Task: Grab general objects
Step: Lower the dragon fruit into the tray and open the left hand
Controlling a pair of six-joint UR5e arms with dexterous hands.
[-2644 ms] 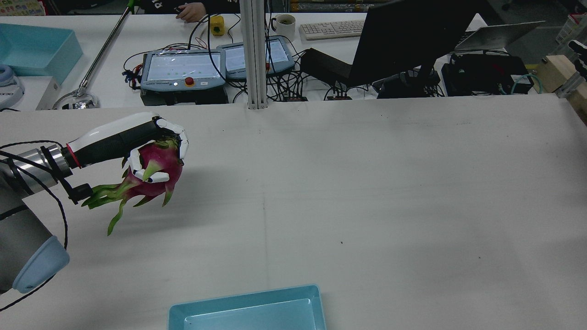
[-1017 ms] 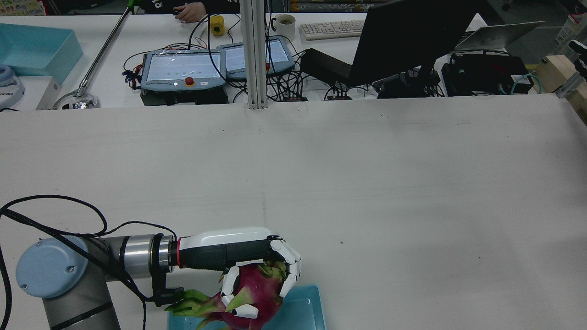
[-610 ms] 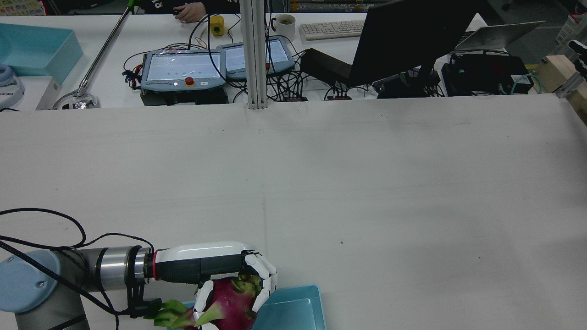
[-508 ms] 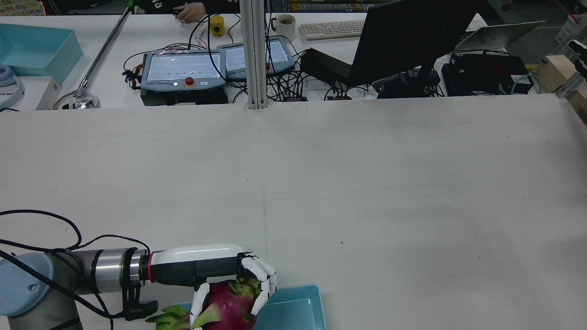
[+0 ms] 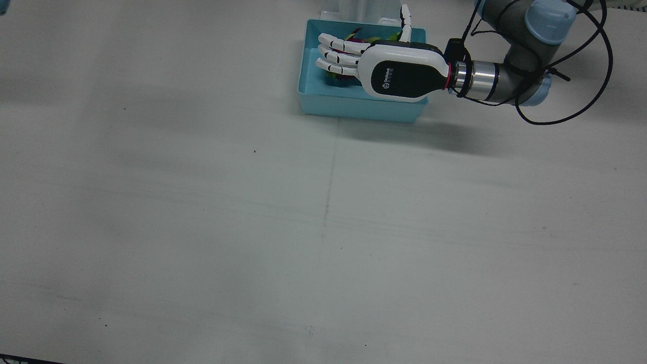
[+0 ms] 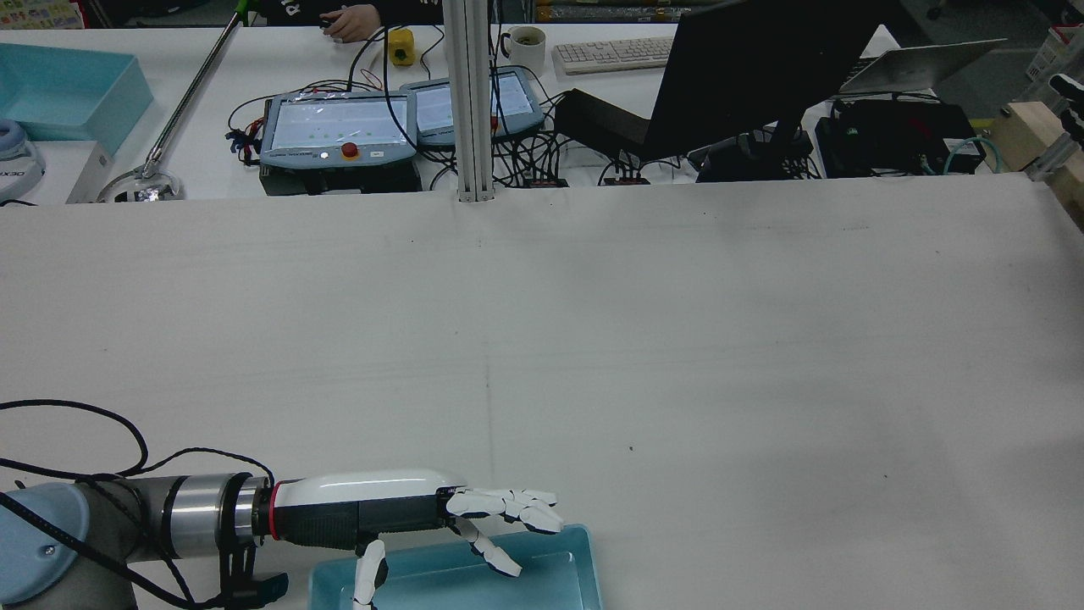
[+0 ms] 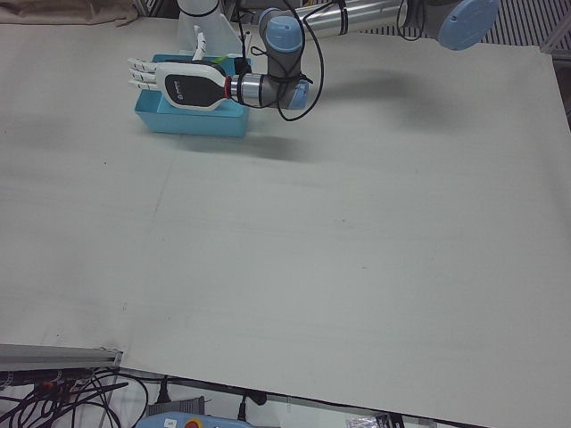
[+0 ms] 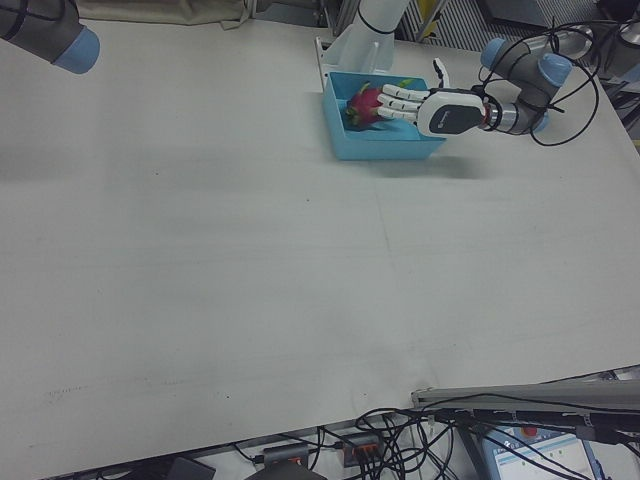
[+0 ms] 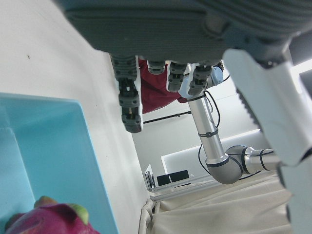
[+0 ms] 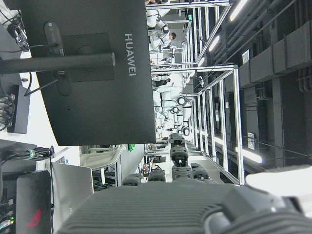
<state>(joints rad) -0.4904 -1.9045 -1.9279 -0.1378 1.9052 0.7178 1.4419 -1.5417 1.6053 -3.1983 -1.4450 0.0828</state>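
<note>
the white tabletop [image 5: 323,227] is bare across nearly all its width. the left arm [image 5: 510,76] reaches in from the robot's edge of the tabletop, close to the middle of that edge, with a black cable looped around its wrist. a shallow light blue tray [image 5: 354,106] sits at that same edge, one long side toward the arm pedestals. the left hand [image 5: 376,68] hangs flat over the tray, palm down, fingers [image 5: 336,53] stretched out straight and spread, holding nothing. the dragon fruit [image 8: 366,104] lies inside the tray, under and just past the fingertips; the right-front view shows its pink body and green scales toward the tray's end farthest from the arm, and the left hand view catches it low in the tray corner [image 9: 48,219]. whether any fingertip touches the fruit is hard to judge, though the hand seems clear of it. the right hand [image 10: 185,209] shows its dark palm side and outstretched fingers in its own camera, aimed at a monitor.
</note>
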